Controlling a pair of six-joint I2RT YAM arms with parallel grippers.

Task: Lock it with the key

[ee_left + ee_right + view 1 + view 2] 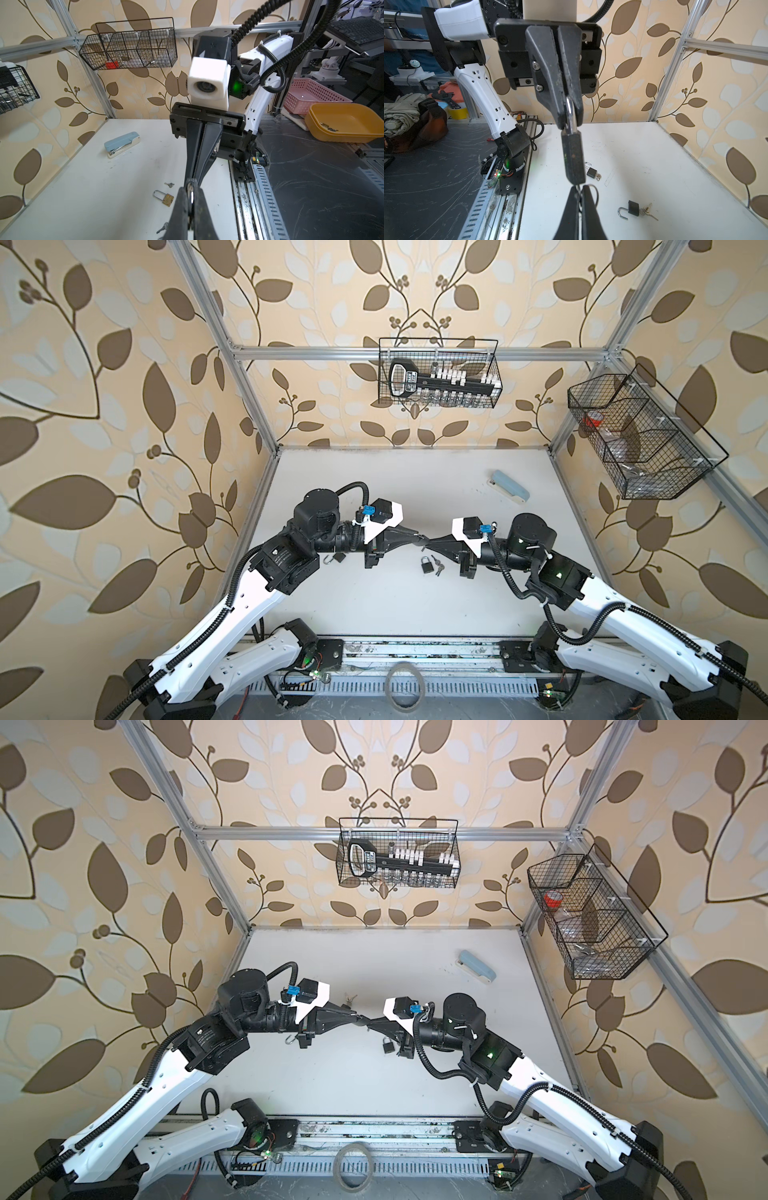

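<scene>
Left fingers (546, 83) pinch the padlock (573, 158) shackle (mid-air); right fingers (571, 212) pinch the key (578, 189) at its base.

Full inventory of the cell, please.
held padlock: 1, black, midair between the hands
held key: 1, silver, in its base
open padlocks: 2, black, on table
brass padlock: 1, brass, on table
loose keys: several, silver, by those padlocks
stapler: 1, pale blue, table rear
wire baskets: 2, black, hung on frame
tape roll: 1, clear, by front rail
left hand: 1, black, shut on held padlock's shackle
right hand: 1, black, shut on held key
</scene>
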